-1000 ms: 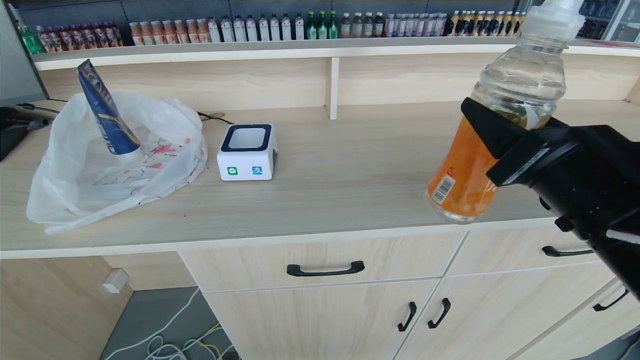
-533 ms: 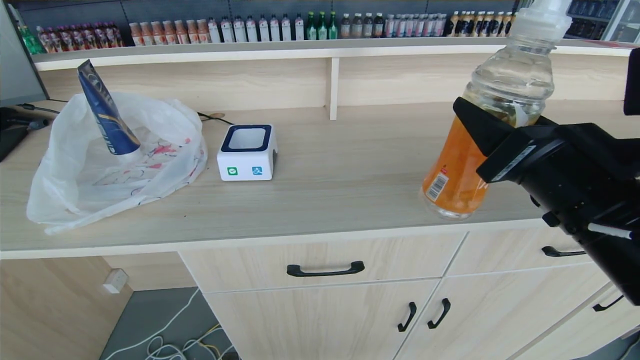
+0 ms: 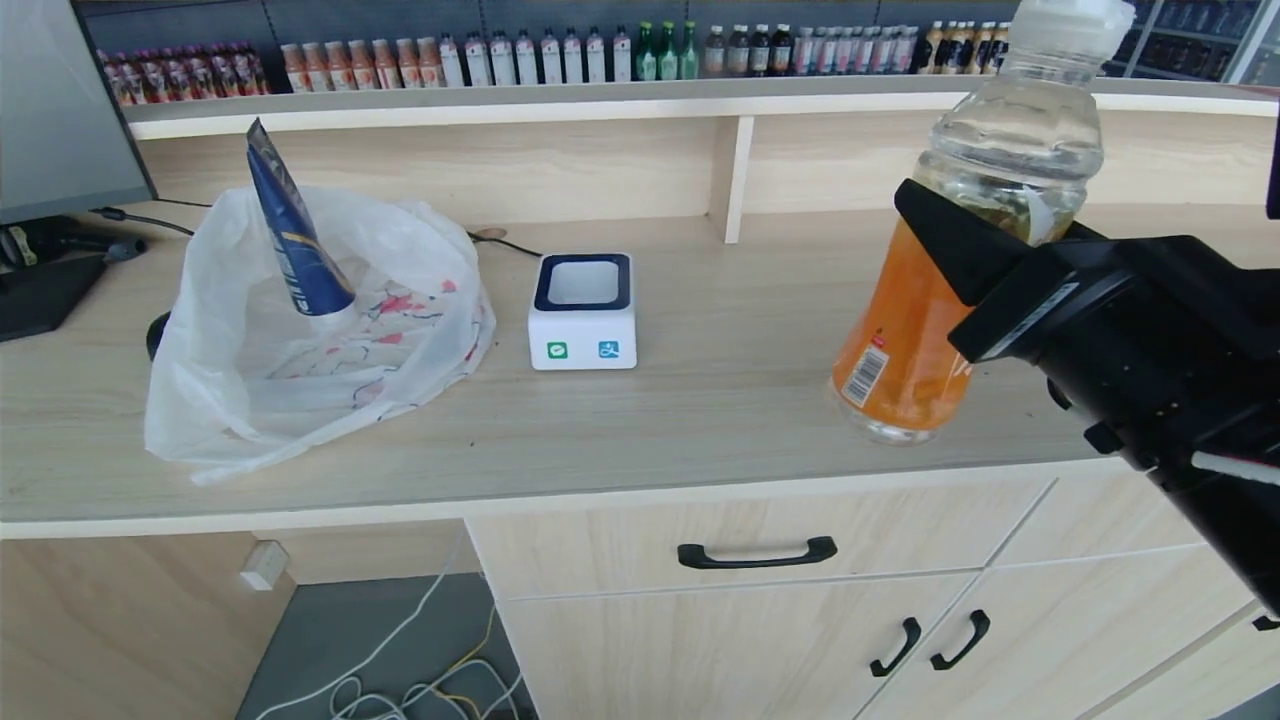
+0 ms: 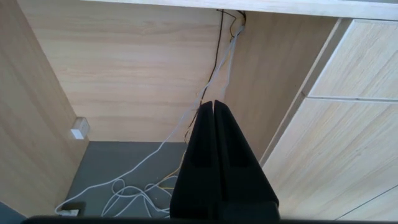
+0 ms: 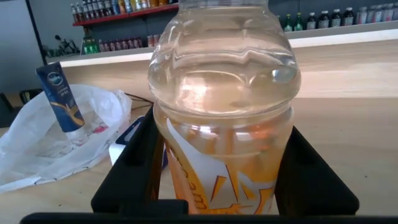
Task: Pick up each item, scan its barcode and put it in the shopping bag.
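Note:
My right gripper [image 3: 1000,255] is shut on an orange-drink bottle [image 3: 950,250] with a white cap, held slightly tilted above the counter's front right part; its barcode [image 3: 863,376] faces left. In the right wrist view the bottle [image 5: 224,124] stands between the black fingers [image 5: 134,168]. A white scanner box [image 3: 583,312] with a dark-rimmed window sits mid-counter, left of the bottle. Further left lies the white shopping bag [image 3: 300,340] with a blue tube [image 3: 290,240] standing in it. The left gripper [image 4: 214,109] hangs shut below counter height, in front of the cabinet side.
A wooden divider [image 3: 728,175] rises behind the scanner, under a shelf of bottles [image 3: 620,50]. A monitor [image 3: 60,110] and black cables stand at the far left. Cabinet drawers with black handles [image 3: 755,555] lie below the counter edge. Loose cables [image 4: 137,186] lie on the floor.
The head camera has turned, shifting the whole scene rightward. Over the second, the held bottle has moved along with the right gripper.

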